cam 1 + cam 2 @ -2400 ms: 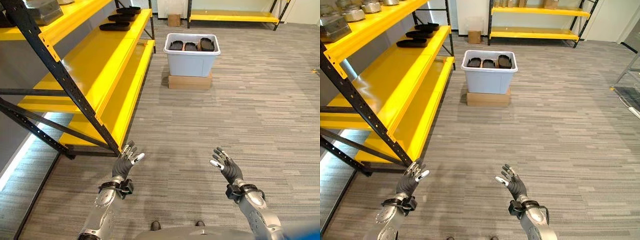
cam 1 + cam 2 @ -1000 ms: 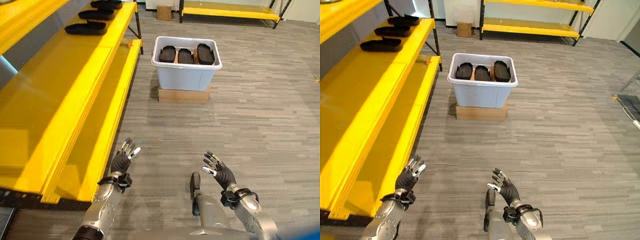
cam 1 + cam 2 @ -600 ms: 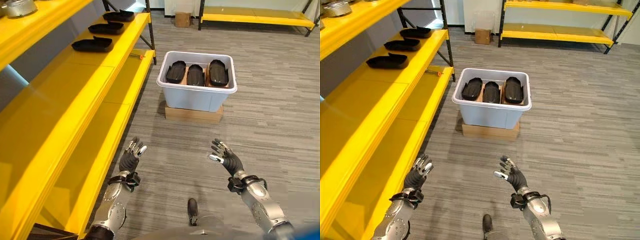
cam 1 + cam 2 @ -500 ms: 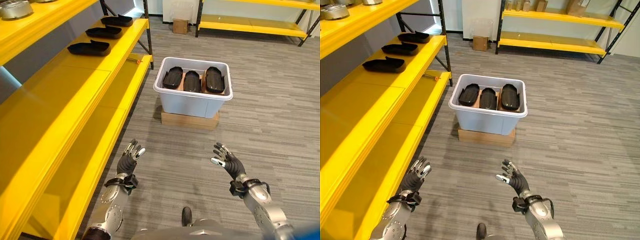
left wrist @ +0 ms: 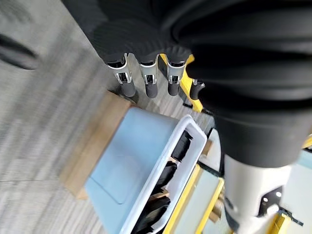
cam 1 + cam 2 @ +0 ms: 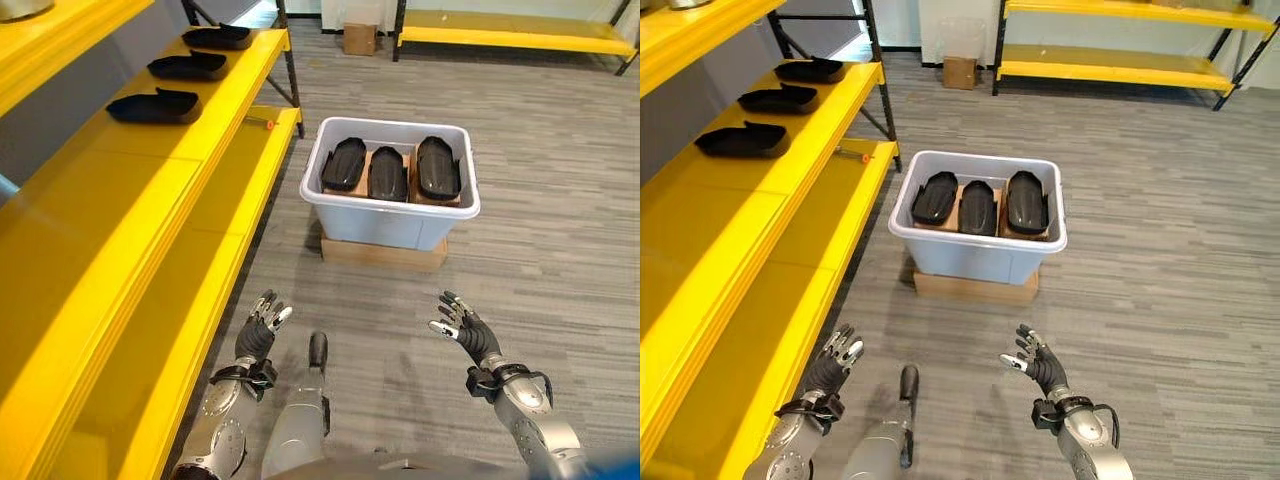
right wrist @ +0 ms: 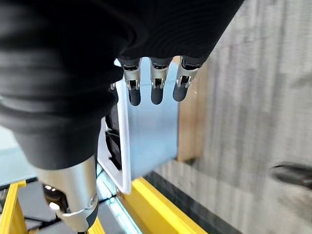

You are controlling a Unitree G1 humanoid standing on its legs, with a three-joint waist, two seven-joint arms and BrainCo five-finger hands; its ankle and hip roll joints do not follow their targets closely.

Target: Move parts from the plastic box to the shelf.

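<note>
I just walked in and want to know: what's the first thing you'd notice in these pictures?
Your eye lands first on the long bright yellow shelf running down the robot's left side, with three black parts lying in a row on its middle level. Next comes the pale plastic box on a cardboard block on the grey floor straight ahead, holding three more black parts side by side. Near the bottom, the left hand and right hand hang open and empty.

You are in a storeroom or warehouse. Long yellow shelves (image 6: 150,190) on black metal posts run along your left, with black parts (image 6: 152,105) lying on them. More yellow shelves (image 6: 1110,60) stand at the far wall. A plastic box (image 6: 390,205) of black parts sits on a cardboard box on the grey striped floor (image 6: 560,220).
</note>
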